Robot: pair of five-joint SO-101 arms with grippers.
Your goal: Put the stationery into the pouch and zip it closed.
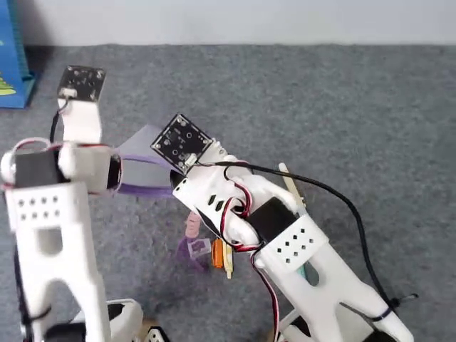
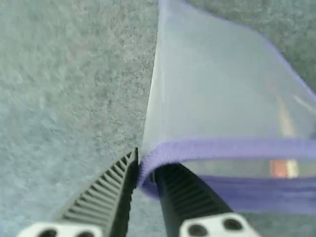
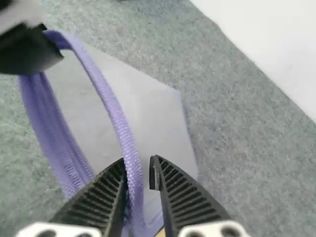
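High view puts the pouch (image 1: 139, 160) held up above the grey table (image 1: 356, 107) between the two arms, toward the table's left side. Its purple rim runs crosswise from one arm to the other, and its body stretches toward the far edge. The left gripper (image 2: 144, 170) is pressed together on one end of that rim, with the band pinched between its fingers. The right gripper (image 3: 136, 170) is clamped on the upper lip of the band farther along. The lower lip hangs apart from it, so the mouth looks open.

The stationery lies loose on the table, not in the pouch. A pink piece (image 1: 192, 226) and an orange piece (image 1: 217, 254) sit close together under the right arm, on the near-edge side of the pouch mouth. A pale stick (image 1: 292, 187) lies beside that arm, on the side away from the pouch. The orange piece's long axis runs roughly from near edge to far edge.

By my reading the right arm is much the nearer to these pieces. It would have to let go of the lip to fetch them while the left one steadies the pouch.
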